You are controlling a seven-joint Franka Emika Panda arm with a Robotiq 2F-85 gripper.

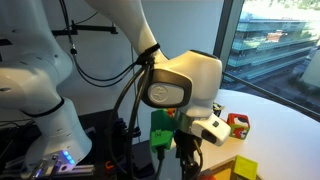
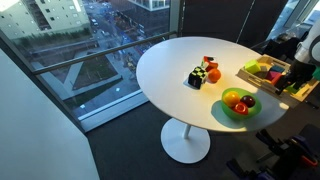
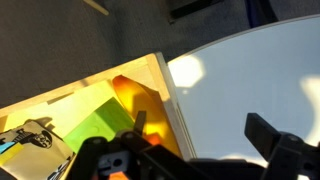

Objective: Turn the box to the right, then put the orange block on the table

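The box (image 2: 262,71), low, with a wooden rim and yellow, green and red pieces, lies at the table's (image 2: 170,70) edge by the arm. In the wrist view its pale rim (image 3: 165,90) runs between my fingers, with an orange-amber piece (image 3: 135,100) and a green piece (image 3: 95,130) inside. My gripper (image 3: 200,135) is open and empty; one finger is over the box's inside, the other over the white table (image 3: 250,70). It hangs low over the box (image 1: 188,155). A small orange thing (image 2: 213,74) sits by the cubes.
A black-and-yellow cube (image 2: 197,78) and a small red cube (image 2: 209,64) stand mid-table; the red cube also shows in an exterior view (image 1: 238,123). A green bowl of fruit (image 2: 238,104) sits near the table's front edge. Windows lie beyond the table.
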